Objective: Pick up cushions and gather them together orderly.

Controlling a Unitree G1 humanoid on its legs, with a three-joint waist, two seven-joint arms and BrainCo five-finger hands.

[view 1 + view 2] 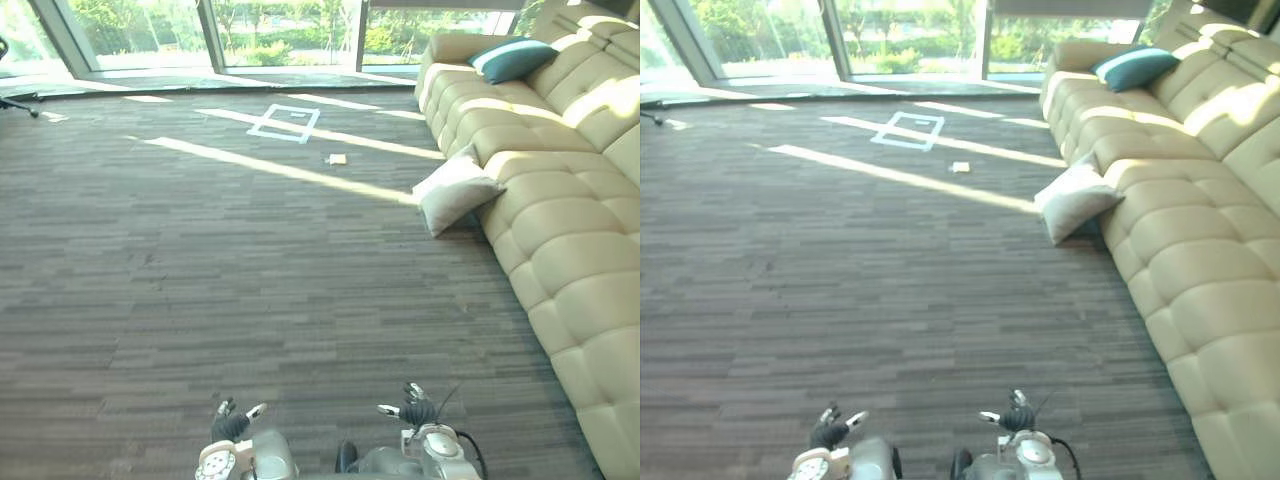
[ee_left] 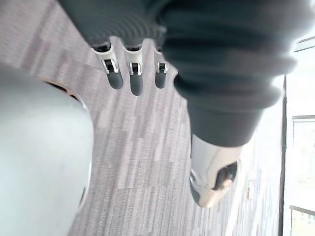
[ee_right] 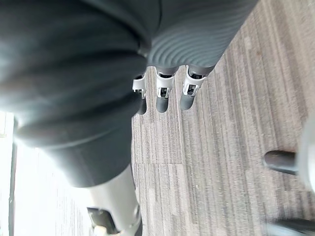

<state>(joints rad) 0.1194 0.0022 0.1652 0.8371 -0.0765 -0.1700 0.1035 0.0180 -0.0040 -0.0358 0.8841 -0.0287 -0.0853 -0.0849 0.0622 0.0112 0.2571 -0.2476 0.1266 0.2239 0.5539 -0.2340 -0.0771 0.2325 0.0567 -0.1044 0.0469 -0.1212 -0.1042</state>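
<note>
In the left eye view, striped grey carpet (image 1: pixel 200 270) runs to tall windows (image 1: pixel 150 35). The left robot hand (image 1: pixel 232 425) and the right robot hand (image 1: pixel 415 408) hang low over it. A grey cushion (image 1: pixel 455 190) leans on the floor against the cream sofa (image 1: pixel 575 250), well ahead and to the right of the right robot hand. A teal cushion (image 1: pixel 513 58) lies farther off on the sofa. In the left wrist view, straight fingers (image 2: pixel 135 81) and a spread thumb hold nothing above the carpet. In the right wrist view, the right robot hand's fingers (image 3: pixel 162 101) are likewise straight and empty.
</note>
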